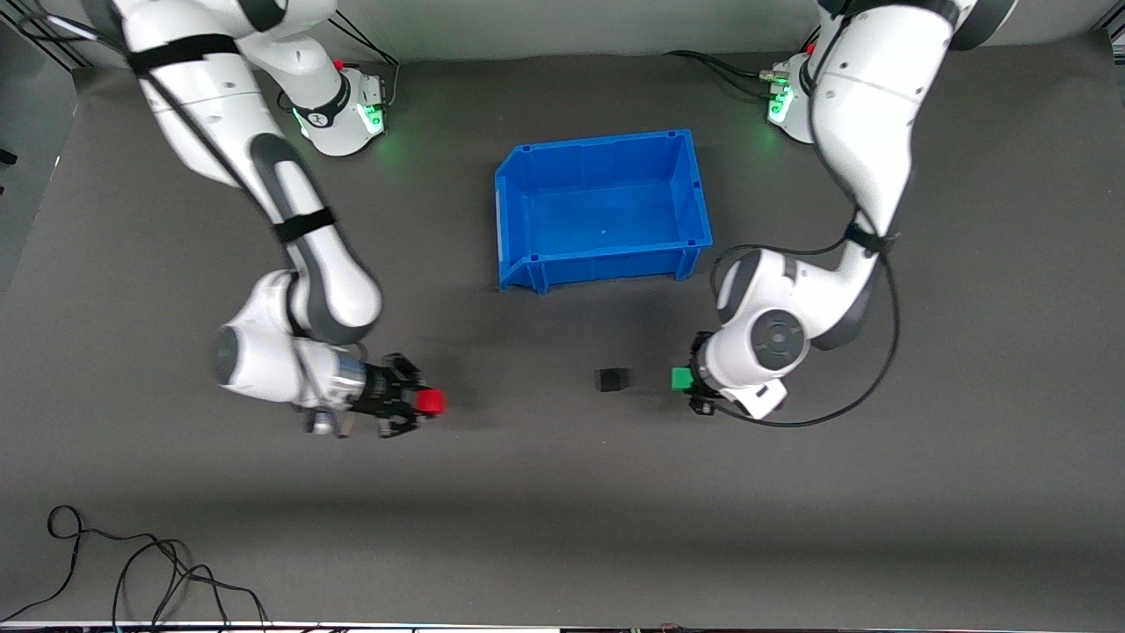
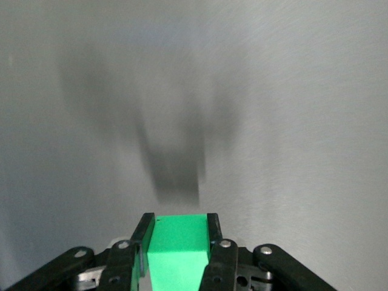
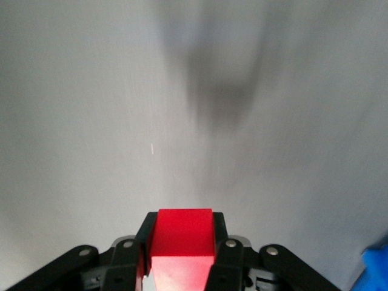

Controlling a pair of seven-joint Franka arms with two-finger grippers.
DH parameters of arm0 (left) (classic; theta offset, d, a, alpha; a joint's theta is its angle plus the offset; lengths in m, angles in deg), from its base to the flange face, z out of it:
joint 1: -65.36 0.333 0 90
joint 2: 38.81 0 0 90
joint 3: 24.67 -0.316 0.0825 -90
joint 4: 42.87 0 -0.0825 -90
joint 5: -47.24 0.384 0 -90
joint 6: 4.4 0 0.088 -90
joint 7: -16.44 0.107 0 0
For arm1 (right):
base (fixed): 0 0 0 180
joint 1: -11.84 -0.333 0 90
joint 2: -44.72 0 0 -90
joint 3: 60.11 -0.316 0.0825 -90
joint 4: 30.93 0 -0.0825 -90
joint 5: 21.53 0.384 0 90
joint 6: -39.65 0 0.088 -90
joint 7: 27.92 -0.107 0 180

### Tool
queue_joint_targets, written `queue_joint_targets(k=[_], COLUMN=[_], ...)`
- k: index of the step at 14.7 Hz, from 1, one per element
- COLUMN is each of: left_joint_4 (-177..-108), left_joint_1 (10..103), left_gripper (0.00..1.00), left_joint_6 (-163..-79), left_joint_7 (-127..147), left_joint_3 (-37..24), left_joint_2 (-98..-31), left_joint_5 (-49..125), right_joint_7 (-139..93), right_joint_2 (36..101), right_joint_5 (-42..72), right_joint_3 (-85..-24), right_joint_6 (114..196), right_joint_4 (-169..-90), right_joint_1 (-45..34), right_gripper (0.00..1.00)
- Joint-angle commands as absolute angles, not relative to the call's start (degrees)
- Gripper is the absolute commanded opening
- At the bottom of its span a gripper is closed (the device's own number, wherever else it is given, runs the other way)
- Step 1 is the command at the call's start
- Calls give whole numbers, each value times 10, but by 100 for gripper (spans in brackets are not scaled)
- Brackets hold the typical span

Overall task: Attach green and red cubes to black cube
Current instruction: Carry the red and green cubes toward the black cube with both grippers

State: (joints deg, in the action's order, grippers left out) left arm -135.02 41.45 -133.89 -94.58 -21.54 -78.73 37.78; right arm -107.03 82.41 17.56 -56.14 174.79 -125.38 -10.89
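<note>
The black cube (image 1: 612, 379) sits alone on the dark table, nearer the front camera than the blue bin. My left gripper (image 1: 685, 380) is shut on the green cube (image 1: 681, 379) and holds it beside the black cube, toward the left arm's end; a gap shows between the two cubes. In the left wrist view the green cube (image 2: 179, 251) fills the space between the fingers. My right gripper (image 1: 425, 403) is shut on the red cube (image 1: 430, 403), well off from the black cube toward the right arm's end. The right wrist view shows the red cube (image 3: 182, 245) clamped between its fingers.
An empty blue bin (image 1: 694, 189) stands at the table's middle, farther from the front camera than the cubes. A black cable (image 1: 132, 571) loops along the table's near edge at the right arm's end. A blue corner (image 3: 377, 270) shows in the right wrist view.
</note>
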Motion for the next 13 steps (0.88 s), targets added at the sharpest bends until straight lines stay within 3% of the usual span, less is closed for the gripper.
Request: queue_joint_targets(k=[1,4,9,13], left_joint_4=[-1330,-1330,-1330,-1330], left_joint_1=[399,373,352,349], left_gripper=[0,0,0,0], left_joint_6=[-1344,-1425,-1428,-1428], left_joint_7=[-1018,-1091,-1085,-1085], left_joint_3=[-225,-225,-217,-217], left_joint_2=[-800,-829,-835,-835], left_joint_5=[371,371,374,375], right_joint_7=[-1099,-1102,-1113,-1119], right_joint_2=[878,900,957,985], right_joint_5=[186,188,198,193], right_joint_3=[-554,-554,-554,-553], right_joint_6=[1759,1769,1825,1826], right_joint_4=[-1182,-1157,-1119,-1090], right_joint_1=[-154,-194,-253,-273], right_gripper=[30,30,29,29])
